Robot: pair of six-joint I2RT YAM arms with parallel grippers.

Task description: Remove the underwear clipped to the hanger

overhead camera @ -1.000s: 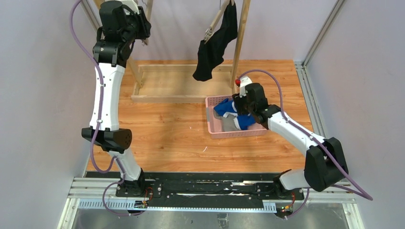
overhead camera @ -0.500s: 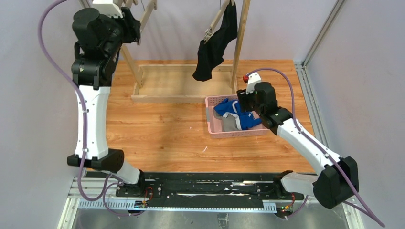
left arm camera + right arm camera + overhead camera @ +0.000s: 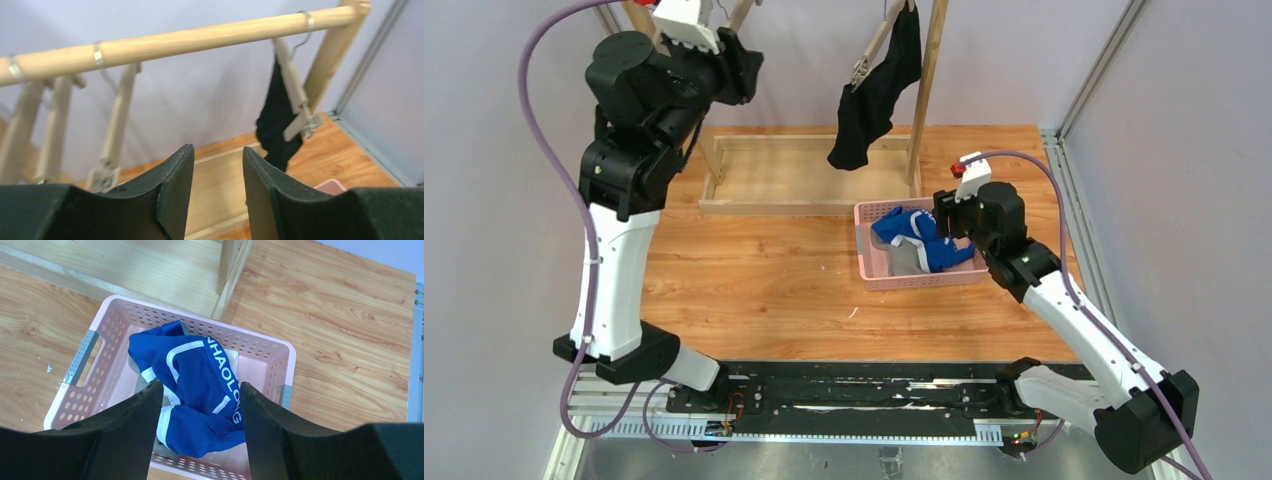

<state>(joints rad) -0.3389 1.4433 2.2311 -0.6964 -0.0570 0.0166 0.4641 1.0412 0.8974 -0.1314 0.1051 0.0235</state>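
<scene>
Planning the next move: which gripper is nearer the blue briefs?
Right. The right gripper hangs open over the blue briefs in the basket; the left gripper is up by the rail, far off across the table.

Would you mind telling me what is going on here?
The robot is unclipping laundry. The bright blue, white-trimmed briefs lie on light grey briefs in the pink perforated basket, the right gripper open above them. The plain black briefs hang from a pale wooden hanger; the left gripper, open and empty, is raised near the rail.
</scene>
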